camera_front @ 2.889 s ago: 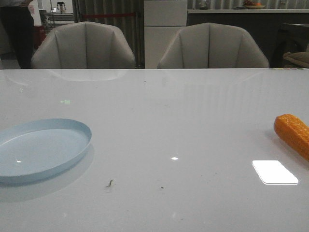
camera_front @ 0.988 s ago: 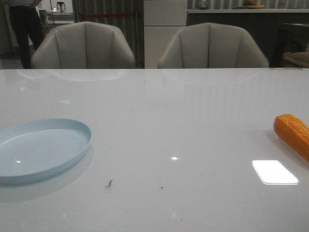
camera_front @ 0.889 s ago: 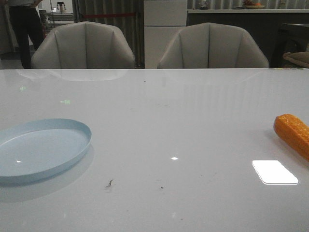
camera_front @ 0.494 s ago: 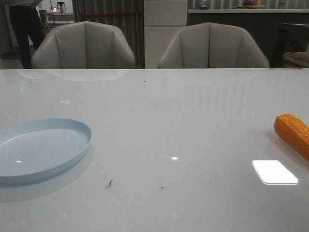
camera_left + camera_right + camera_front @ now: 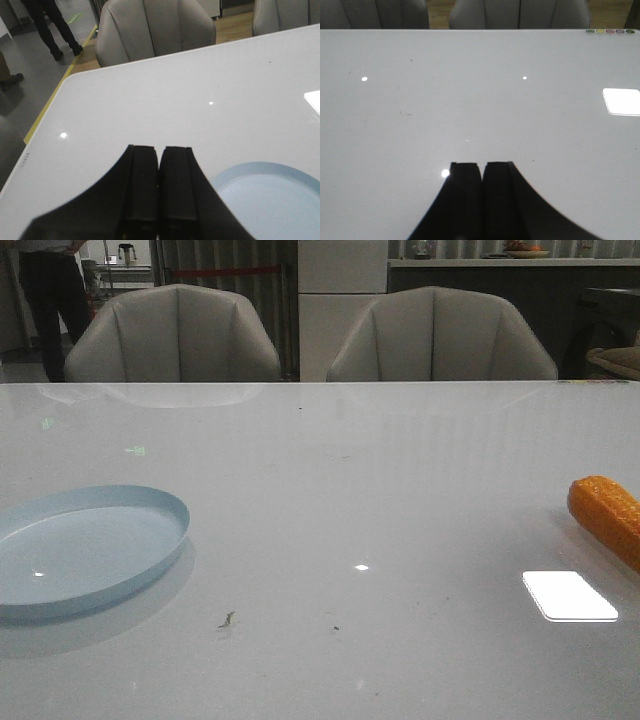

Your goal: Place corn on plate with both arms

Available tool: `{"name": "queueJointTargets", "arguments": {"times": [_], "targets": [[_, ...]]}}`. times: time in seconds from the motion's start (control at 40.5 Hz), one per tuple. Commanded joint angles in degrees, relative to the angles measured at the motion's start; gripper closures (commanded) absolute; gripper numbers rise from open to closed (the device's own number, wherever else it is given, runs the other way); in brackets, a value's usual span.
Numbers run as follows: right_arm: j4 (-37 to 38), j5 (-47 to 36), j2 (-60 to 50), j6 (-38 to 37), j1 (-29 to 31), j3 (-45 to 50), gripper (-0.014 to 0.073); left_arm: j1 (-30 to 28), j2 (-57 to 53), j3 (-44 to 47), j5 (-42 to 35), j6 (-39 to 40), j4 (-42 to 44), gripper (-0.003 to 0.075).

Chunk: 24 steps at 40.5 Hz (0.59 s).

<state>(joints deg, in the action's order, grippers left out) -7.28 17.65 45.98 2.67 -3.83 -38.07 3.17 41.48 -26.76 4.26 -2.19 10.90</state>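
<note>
The orange-yellow corn [image 5: 607,517] lies on the white table at the far right of the front view, partly cut off by the frame edge. The pale blue plate [image 5: 85,545] sits empty at the left; part of it also shows in the left wrist view [image 5: 270,200]. My left gripper [image 5: 159,148] is shut and empty, high above the table. My right gripper [image 5: 482,164] is shut and empty over bare table; the corn is not in its view. Neither gripper shows in the front view.
Two grey chairs [image 5: 175,335] stand behind the table's far edge [image 5: 320,383]. A person [image 5: 45,300] stands at the back left. Small dark specks [image 5: 227,620] lie on the table near the front. The left table edge [image 5: 45,135] shows in the left wrist view.
Nothing on the table has moved. Only the person at the back left has shifted a little.
</note>
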Motion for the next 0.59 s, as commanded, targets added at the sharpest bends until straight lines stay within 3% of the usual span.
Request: {"name": "queueJointTargets", "arguments": {"times": [0.0, 0.123, 0.247, 0.37, 0.568], "targets": [[-0.31, -4.28, 1.35, 0.27, 0.21, -2.08, 0.0526, 0.07, 1.22, -2.10, -5.39, 0.58, -0.01, 0.0619], [-0.31, -4.23, 2.73, 0.27, 0.21, -2.08, 0.0486, 0.07, 1.76, -2.10, -5.39, 0.58, -0.01, 0.0556], [-0.31, -3.92, 3.46, 0.27, 0.21, -2.08, 0.0320, 0.07, 1.76, -2.10, -5.44, 0.58, -0.01, 0.0452], [-0.31, -3.34, 3.84, 0.27, 0.21, -2.08, 0.0161, 0.07, 1.76, -2.10, -5.44, 0.58, -0.01, 0.0402], [-0.31, -2.60, 3.91, 0.27, 0.21, -2.08, 0.0148, 0.07, 1.79, -1.88, -5.00, 0.58, -3.86, 0.0401]]}}
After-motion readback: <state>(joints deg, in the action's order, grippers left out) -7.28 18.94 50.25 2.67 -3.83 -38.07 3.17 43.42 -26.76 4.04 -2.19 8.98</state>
